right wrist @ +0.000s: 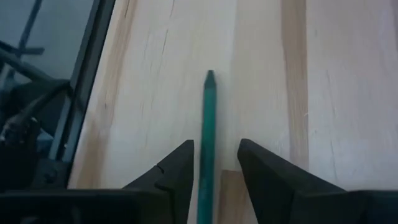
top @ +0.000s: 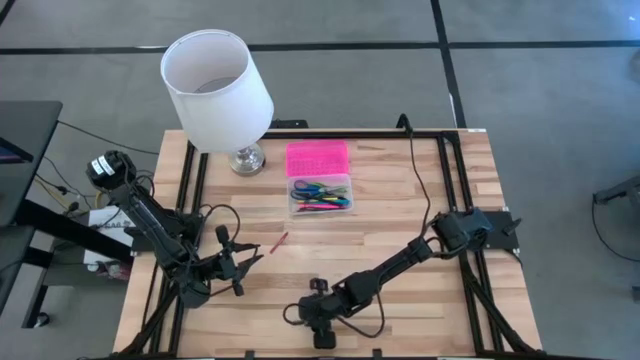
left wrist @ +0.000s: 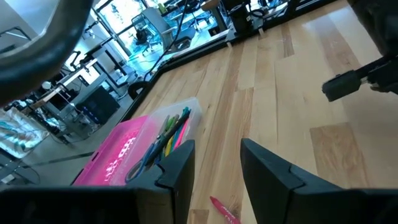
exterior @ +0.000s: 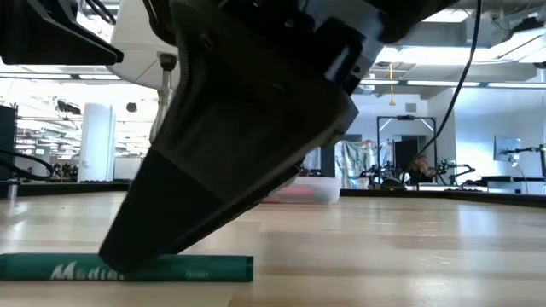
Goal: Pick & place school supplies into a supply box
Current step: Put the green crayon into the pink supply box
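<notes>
Nearest you, at the front edge of the tabletop (top: 400,290): your right gripper (right wrist: 214,163) is down low, fingers spread, one on each side of a green pencil (right wrist: 207,130) that lies flat on the wood. The pencil runs between the fingers; a gap shows on both sides, so they are not pinching it. In the low view the same green pencil (exterior: 136,268) lies on the tabletop with white lettering on its side, and a dark finger of the right gripper (exterior: 230,145) comes down at it; you cannot tell from there whether it touches. From above, the right gripper (top: 322,322) sits near the front middle, its arm reaching back toward the right side.

A little farther in, to the left: your left gripper (top: 240,262) hangs above the wood, fingers (left wrist: 273,177) parted and holding nothing. Just beside it a pink pencil (top: 279,241) lies loose on the tabletop; in the left wrist view it shows as a pink pencil (left wrist: 225,210) between the fingers' tips, lower down on the wood.

Farther back, mid-table: the supply box (top: 320,195), clear base open, with pens, pencils and blue-handled scissors (top: 305,186) already inside. Its pink lid (top: 317,158) is folded out flat behind it.

Farthest, back left: a lamp with a white shade (top: 215,88), standing near the box
</notes>
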Robot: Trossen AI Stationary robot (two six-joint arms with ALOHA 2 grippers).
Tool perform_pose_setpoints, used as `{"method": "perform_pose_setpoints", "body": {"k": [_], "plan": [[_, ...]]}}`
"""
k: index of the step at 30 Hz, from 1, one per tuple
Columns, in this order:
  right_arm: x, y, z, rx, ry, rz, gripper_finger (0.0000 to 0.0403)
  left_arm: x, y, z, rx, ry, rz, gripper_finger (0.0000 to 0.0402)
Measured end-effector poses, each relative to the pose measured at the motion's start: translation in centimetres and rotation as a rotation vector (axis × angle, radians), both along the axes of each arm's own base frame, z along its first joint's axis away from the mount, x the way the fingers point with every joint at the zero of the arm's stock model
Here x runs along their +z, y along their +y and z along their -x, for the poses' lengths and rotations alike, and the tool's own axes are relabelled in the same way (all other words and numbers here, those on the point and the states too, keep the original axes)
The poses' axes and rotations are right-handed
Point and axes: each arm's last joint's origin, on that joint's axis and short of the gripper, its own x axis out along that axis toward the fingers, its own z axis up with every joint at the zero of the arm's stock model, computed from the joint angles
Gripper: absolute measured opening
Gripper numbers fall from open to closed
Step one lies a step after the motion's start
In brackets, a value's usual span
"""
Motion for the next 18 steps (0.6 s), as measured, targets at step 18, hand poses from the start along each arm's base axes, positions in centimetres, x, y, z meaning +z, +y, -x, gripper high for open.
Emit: {"method": "perform_pose_setpoints", "body": {"k": [18], "plan": [[-0.39, 0.05, 0.90, 0.021, 0.027, 0.158, 0.0098, -0.02, 0.01, 0.01, 0.001, 0.001, -0.003, 0.0124]]}}
